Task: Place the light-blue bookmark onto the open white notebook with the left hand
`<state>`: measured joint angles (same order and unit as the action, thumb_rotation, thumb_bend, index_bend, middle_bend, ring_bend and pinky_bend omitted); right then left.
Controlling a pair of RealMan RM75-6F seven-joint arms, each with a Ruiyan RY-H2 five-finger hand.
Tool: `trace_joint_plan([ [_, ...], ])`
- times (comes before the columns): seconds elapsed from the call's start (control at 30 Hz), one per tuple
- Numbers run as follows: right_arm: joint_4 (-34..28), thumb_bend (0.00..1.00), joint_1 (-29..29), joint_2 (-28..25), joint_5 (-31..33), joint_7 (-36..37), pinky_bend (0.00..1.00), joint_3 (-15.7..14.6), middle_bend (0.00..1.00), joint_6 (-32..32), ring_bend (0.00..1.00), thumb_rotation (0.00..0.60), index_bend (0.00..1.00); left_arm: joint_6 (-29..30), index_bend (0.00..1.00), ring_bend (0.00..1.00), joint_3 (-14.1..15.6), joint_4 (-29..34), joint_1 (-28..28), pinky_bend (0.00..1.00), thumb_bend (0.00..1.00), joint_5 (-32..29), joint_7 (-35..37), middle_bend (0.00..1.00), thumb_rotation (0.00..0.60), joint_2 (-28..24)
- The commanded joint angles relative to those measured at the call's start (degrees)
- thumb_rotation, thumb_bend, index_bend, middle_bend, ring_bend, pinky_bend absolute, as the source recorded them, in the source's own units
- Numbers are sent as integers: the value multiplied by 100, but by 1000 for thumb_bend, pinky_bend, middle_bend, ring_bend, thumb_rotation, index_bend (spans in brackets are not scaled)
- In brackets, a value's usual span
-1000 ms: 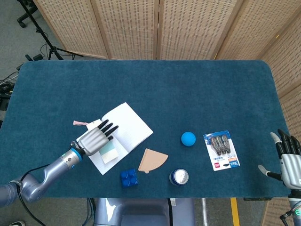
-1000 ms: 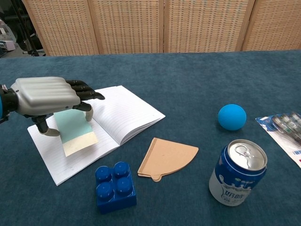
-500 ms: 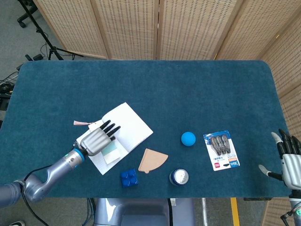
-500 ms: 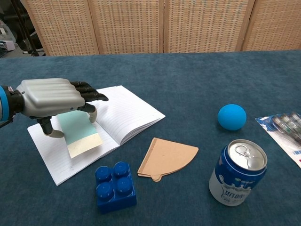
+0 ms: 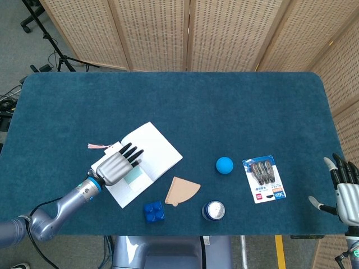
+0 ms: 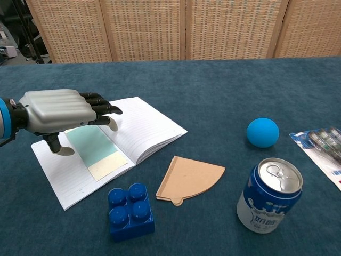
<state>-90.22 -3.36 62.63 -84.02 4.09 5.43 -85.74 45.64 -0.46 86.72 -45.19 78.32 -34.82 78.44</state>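
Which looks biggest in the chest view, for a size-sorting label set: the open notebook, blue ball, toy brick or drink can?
1. Open white notebook, clearly largest.
2. Drink can.
3. Blue toy brick.
4. Blue ball.
The can and brick sit nearest the camera, so their lead over the ball is uncertain.

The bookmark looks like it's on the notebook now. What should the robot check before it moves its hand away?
1. Light-blue bookmark lies flat on the left page of the open white notebook: ok.
2. Bookmark sits fully inside the page edges, not hanging over: ok.
3. Left hand has let go; in the chest view the fingers are spread above the bookmark and nothing is pinched: ok.
4. No finger touches the bookmark's far end, which the hand hides: cannot tell.
5. Way to pull back toward the table's left edge is free; the blue block and tan fan-shaped card lie to the other side: ok.
6. Right hand is far away at the right edge: ok.
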Motion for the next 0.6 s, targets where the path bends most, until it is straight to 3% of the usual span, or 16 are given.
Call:
trace_joint_plan([
  [0.03, 2, 156, 0, 0, 1, 3, 0, 1, 0, -1, 0, 600, 0, 12, 126, 0, 3, 6, -3, 0, 247, -16, 11, 0, 600, -4],
  [0.13, 3, 156, 3, -3, 0, 9, 0, 1, 0, -6, 0, 600, 0, 35, 91, 0, 5, 34, -4, 0, 247, -31, 44, 0, 600, -28],
  [0.33, 14, 156, -4, -7, -7, 38, 0, -3, 0, 11, 0, 600, 0, -143, 31, 0, -128, 542, 52, 0, 265, -498, 801, 0, 600, -361],
  [0.6, -4, 156, -5, -7, -11, 11, 0, -8, 0, 12, 0, 600, 0, -591, 0, 0, -261, 1219, -86, 0, 467, -982, 1441, 0, 600, -1034],
])
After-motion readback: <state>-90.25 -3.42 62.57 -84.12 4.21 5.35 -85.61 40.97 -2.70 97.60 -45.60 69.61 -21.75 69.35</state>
